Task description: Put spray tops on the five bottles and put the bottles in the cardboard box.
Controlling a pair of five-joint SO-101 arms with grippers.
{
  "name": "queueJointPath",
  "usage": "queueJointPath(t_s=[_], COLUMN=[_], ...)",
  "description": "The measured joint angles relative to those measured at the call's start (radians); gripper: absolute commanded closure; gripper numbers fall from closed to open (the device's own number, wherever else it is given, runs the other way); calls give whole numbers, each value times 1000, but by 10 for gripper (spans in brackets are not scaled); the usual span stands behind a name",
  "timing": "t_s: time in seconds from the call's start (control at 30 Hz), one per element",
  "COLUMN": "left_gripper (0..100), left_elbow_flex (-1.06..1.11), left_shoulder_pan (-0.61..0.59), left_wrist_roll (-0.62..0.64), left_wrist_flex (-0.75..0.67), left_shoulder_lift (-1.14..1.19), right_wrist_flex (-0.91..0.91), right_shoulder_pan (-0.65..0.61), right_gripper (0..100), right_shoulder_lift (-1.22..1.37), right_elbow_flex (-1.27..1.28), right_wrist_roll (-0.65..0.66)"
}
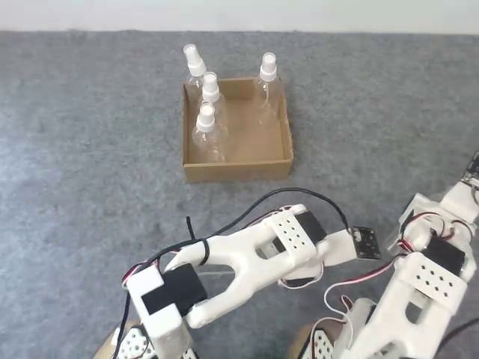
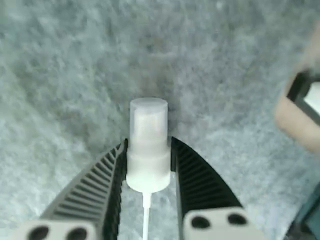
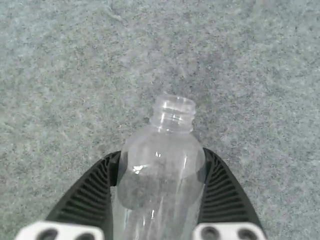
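Note:
My left gripper (image 2: 147, 145) is shut on a white spray top (image 2: 148, 135), its thin dip tube (image 2: 145, 220) running back between the fingers. My right gripper (image 3: 161, 157) is shut on a clear bottle (image 3: 162, 175) with a bare, open neck (image 3: 173, 112). Both hang over grey carpet. The cardboard box (image 1: 238, 169) sits at the far middle of the table. Several clear bottles with white spray tops stand upright in it: two on its left side (image 1: 206, 129) (image 1: 211, 91), one at the back left corner (image 1: 194, 63) and one at the back right (image 1: 268, 75).
Grey carpet (image 1: 82, 149) covers the whole table. Both white arms crowd the near edge, one (image 1: 254, 250) lying across the middle and the other (image 1: 430, 280) at the right. Part of the other arm (image 2: 302, 105) shows beside the spray top.

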Motion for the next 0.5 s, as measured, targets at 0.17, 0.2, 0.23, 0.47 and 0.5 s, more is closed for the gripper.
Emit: queueJointPath(t_s=[0.17, 0.2, 0.23, 0.47, 0.5], left_gripper=[972, 950, 921, 817, 817], left_elbow_flex=[0, 0, 0, 0, 0], left_shoulder_pan=[-2, -5, -11, -64, -60], left_wrist_roll=[0, 0, 0, 35, 35], left_wrist_flex=[63, 71, 78, 91, 91], left_shoulder_lift=[0, 0, 0, 9, 9], right_wrist_flex=[0, 0, 0, 0, 0], right_shoulder_pan=[-2, -2, -3, -5, -5], right_gripper=[971, 971, 971, 971, 971], right_shoulder_lift=[0, 0, 0, 0, 0], right_elbow_flex=[0, 0, 0, 0, 0], right_wrist_roll=[0, 0, 0, 0, 0])
